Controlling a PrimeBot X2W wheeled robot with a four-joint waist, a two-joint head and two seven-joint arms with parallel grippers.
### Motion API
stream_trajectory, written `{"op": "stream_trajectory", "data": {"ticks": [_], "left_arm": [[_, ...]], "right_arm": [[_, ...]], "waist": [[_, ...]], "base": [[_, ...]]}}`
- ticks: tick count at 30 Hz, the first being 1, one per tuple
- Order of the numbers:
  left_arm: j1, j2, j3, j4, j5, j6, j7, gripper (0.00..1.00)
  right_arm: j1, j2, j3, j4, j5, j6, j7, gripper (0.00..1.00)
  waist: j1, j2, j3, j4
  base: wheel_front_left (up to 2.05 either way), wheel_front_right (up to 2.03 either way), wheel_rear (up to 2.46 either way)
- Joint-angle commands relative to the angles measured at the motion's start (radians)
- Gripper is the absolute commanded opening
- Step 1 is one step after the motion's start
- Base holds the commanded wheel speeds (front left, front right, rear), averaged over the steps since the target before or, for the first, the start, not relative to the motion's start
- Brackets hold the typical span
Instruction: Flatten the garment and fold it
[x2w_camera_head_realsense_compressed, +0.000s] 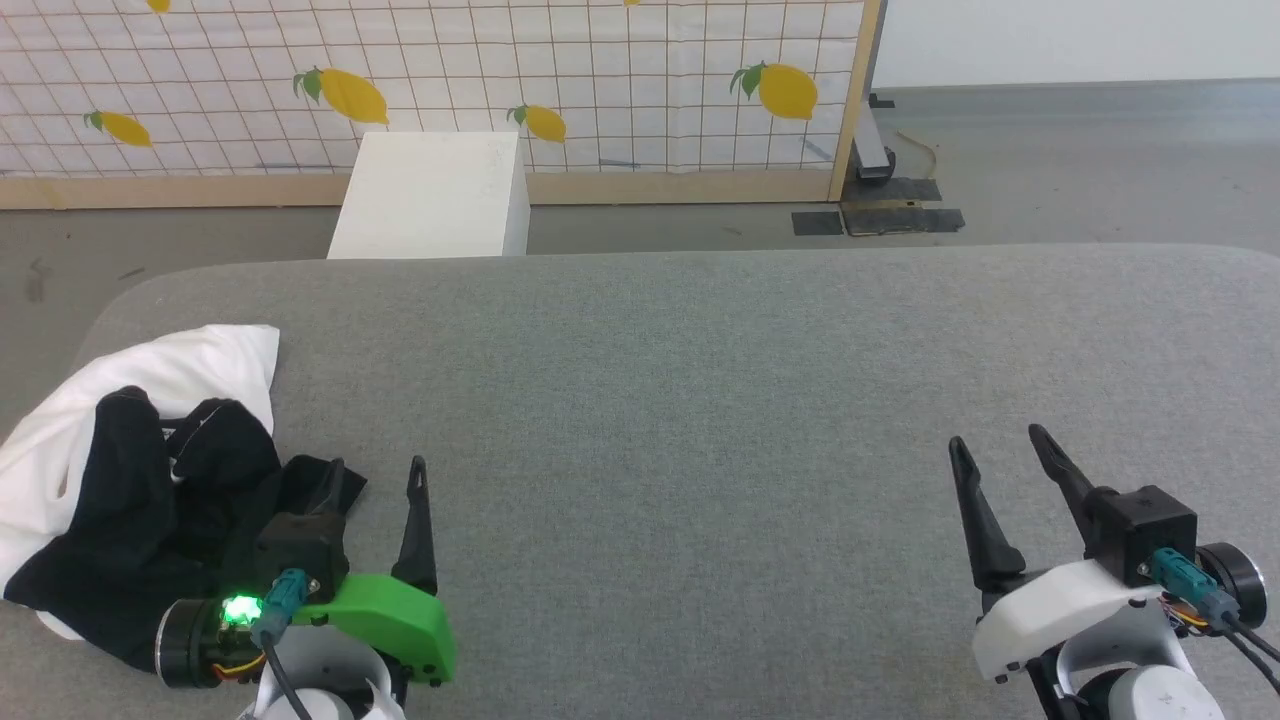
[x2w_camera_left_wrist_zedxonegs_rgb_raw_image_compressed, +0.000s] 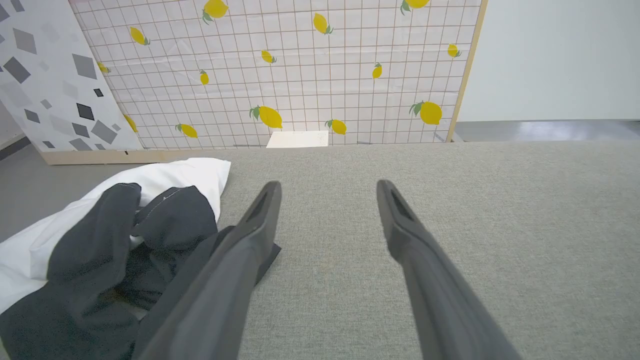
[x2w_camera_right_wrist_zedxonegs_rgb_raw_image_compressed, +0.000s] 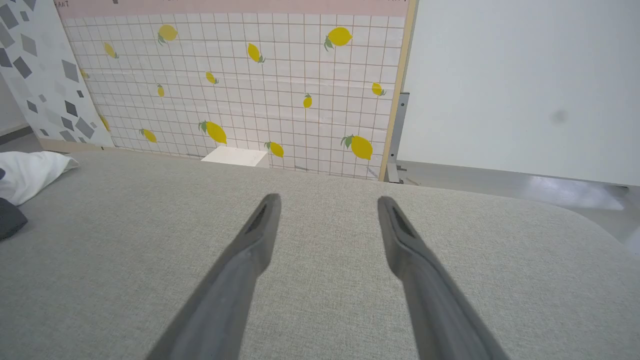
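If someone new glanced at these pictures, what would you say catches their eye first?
A crumpled white-and-black T-shirt heaped at the left edge of the grey table stands out, with the open left end effector and its bright green housing right beside it. Behind the table, a lemon-print screen draws the eye.
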Motion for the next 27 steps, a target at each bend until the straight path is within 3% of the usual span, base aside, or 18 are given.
{"op": "stream_trajectory", "data": {"ticks": [1,15,27], "left_arm": [[-0.007,-0.001,-0.003,0.008,-0.008,0.000,-0.010,1.00],[-0.014,-0.001,0.000,0.031,-0.031,0.002,-0.038,1.00],[-0.011,-0.001,0.014,0.045,-0.052,0.007,-0.068,1.00]], "right_arm": [[0.005,0.000,-0.005,0.008,0.014,0.000,-0.011,1.00],[0.008,0.000,-0.026,0.028,0.041,0.000,-0.039,1.00],[0.015,0.000,-0.026,0.040,0.070,-0.001,-0.068,1.00]], "waist": [[0.0000,0.0000,0.000,0.001],[0.0000,0.0000,0.000,0.037],[0.0000,0.0000,-0.004,0.126]], "base": [[0.00,0.00,0.00],[0.00,0.00,0.00],[0.00,0.00,0.00]]}}
